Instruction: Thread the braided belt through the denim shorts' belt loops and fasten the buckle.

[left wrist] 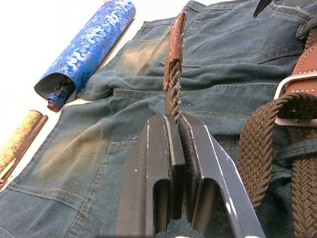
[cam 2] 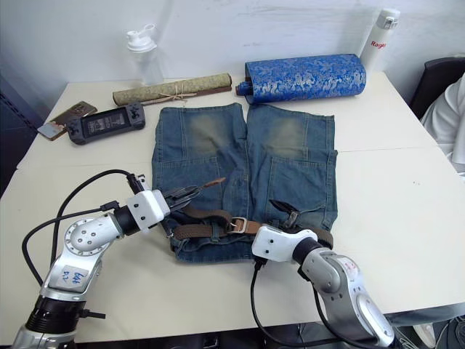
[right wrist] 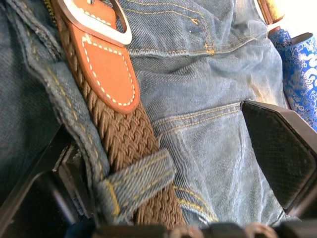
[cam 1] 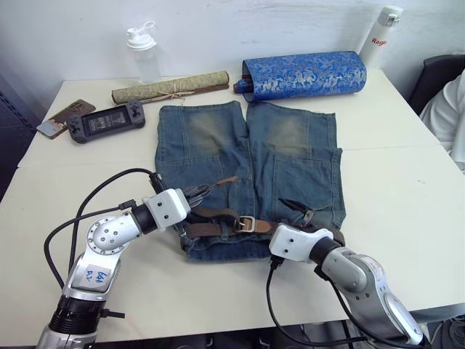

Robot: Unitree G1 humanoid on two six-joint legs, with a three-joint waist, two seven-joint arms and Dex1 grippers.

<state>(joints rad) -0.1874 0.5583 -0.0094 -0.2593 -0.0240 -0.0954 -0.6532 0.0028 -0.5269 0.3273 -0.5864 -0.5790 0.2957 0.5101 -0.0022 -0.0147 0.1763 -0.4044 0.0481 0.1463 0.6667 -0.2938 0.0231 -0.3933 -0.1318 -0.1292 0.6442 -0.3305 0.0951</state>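
The denim shorts (cam 1: 247,160) lie flat on the table with the waistband toward me. Along that waistband runs the braided belt (cam 1: 211,214), its silver buckle (cam 1: 245,224) at the middle. My left gripper (cam 1: 200,193) is shut on the belt's free end, and the tan leather tip (left wrist: 176,44) sticks out past the fingers (left wrist: 198,163), raised a little over the left leg. My right gripper (right wrist: 163,148) is open at the waistband's right part. Its fingers (right wrist: 280,148) straddle the belt where it passes under a belt loop (right wrist: 138,181), next to the buckle's leather tab (right wrist: 106,69).
Behind the shorts lie a blue brocade roll (cam 1: 305,76) and a tan scroll (cam 1: 171,89). A game console (cam 1: 105,122) and a phone (cam 1: 64,116) sit at the far left, with a shaker bottle (cam 1: 144,54) and a white bottle (cam 1: 381,36) along the back. A person's sleeve (cam 1: 450,109) shows at the right edge.
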